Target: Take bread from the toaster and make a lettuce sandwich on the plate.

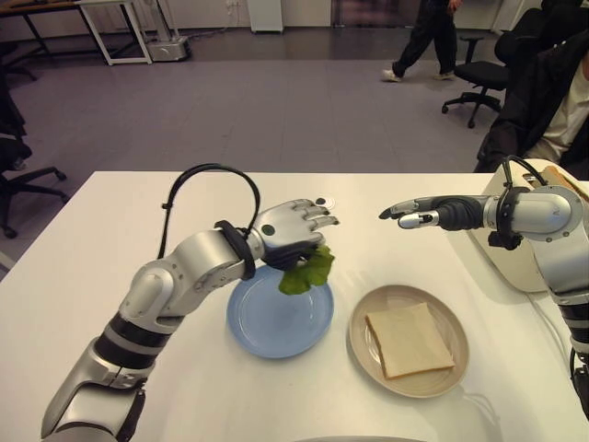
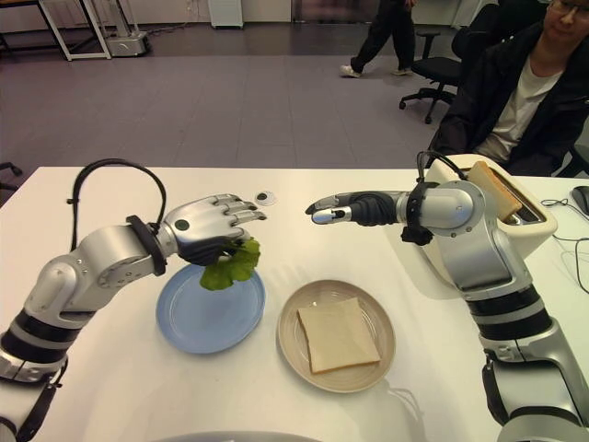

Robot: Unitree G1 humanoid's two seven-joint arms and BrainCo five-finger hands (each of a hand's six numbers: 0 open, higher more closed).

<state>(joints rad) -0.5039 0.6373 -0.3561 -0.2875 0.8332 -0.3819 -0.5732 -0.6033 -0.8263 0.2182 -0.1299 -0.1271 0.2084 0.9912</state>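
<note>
Currently mid-task: one slice plated, lettuce in hand.
Left hand (image 1: 290, 230) is closed on the lettuce (image 1: 308, 270) above the blue plate (image 1: 267, 327); right hand (image 1: 428, 214) is extended flat and empty. Bread slice (image 1: 408, 341) lies on the beige plate (image 1: 355, 336); second slice (image 2: 494, 189) stands in the toaster (image 2: 538, 221).

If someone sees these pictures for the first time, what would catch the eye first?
Most striking is the left hand holding a green lettuce leaf above the blue plate. Right of it, one bread slice lies on a beige plate, while the open right hand is stretched out above the table.
</note>
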